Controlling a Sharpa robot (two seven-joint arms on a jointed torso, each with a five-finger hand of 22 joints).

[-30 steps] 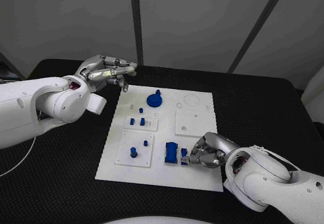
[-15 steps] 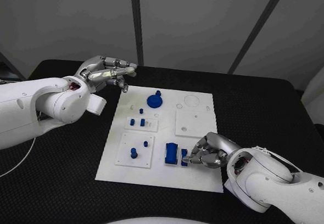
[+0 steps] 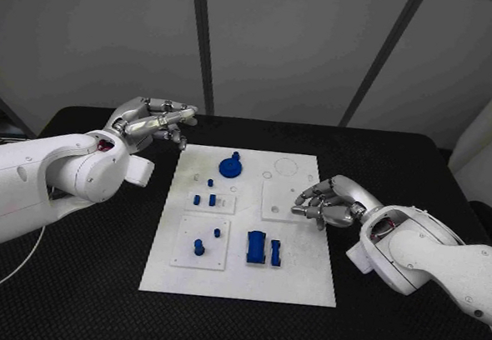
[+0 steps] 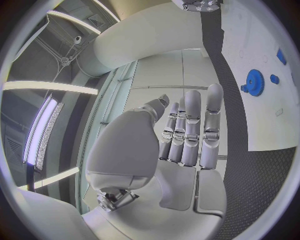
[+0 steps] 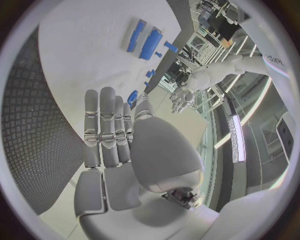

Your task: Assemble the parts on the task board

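Your right hand (image 3: pixel 327 203) had lifted off the two blue blocks (image 3: pixel 264 249), left lying on the task board (image 3: pixel 293 281); fingers curled, holding nothing. Your left hand (image 3: pixel 155 119) likewise held nothing. Release complete.

No legible text or markings

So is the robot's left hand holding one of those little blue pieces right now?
No, the left hand hovers off the white board's far left corner with nothing in its fingers; the blue pieces lie on the board.
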